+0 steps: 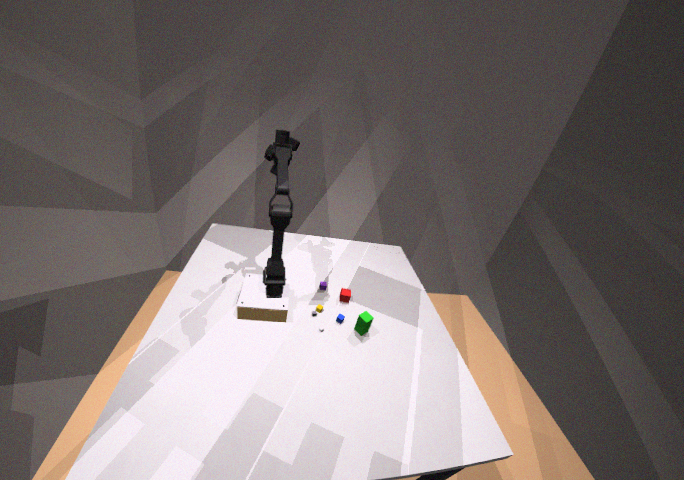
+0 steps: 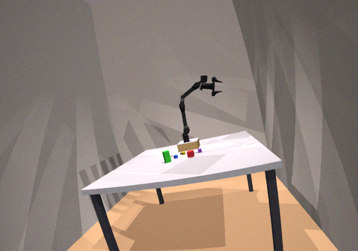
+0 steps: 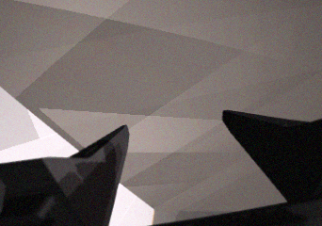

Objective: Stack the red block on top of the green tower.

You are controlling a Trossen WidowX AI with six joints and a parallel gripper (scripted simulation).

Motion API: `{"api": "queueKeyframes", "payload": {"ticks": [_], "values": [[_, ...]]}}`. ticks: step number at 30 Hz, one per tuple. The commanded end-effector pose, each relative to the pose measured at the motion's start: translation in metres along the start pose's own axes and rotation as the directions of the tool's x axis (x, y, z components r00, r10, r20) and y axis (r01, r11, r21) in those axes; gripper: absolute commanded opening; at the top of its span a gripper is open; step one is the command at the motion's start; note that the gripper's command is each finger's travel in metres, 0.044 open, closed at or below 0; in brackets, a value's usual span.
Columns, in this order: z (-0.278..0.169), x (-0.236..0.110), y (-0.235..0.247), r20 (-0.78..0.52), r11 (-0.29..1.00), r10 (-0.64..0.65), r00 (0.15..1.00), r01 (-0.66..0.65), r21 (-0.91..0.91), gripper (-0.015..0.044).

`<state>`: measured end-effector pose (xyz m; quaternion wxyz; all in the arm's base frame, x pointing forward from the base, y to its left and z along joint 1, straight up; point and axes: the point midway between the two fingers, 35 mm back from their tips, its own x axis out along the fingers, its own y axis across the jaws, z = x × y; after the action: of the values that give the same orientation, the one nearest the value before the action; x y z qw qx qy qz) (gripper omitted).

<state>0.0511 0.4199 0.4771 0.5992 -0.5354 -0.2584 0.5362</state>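
Grey angular walls fill my wrist view between spread, empty jaws. My gripper (image 2: 218, 86) hangs high above the white table (image 2: 238, 165), pointing outward. Far below it, the red block (image 1: 345, 294) sits on the tabletop near the green tower (image 1: 363, 322), apart from it.

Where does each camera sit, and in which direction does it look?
Top: high above the table, looking down at the arm's base and blocks.
Exterior: low, off the table, showing the whole arm and open gripper.
Wrist: behind the fingers, facing the wall.
Top and exterior share the red block and green tower.
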Motion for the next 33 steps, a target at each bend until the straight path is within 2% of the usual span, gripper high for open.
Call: {"api": "queueKeyframes", "payload": {"ticks": [1,9,16,25,33], "values": [[-0.048,0.027,0.017,-0.116,0.990,0.070,0.991,-0.055,0.128,0.0440],[-0.141,0.051,0.042,-0.304,0.925,0.181,0.935,-0.057,0.376,0.0440],[-0.225,0.053,0.069,-0.439,0.814,0.292,0.850,0.021,0.581,0.0440],[-0.327,0.030,0.111,-0.557,0.615,0.441,0.704,0.215,0.759,0.0440],[-0.405,-0.009,0.154,-0.591,0.380,0.578,0.563,0.455,0.805,0.0440]]}}
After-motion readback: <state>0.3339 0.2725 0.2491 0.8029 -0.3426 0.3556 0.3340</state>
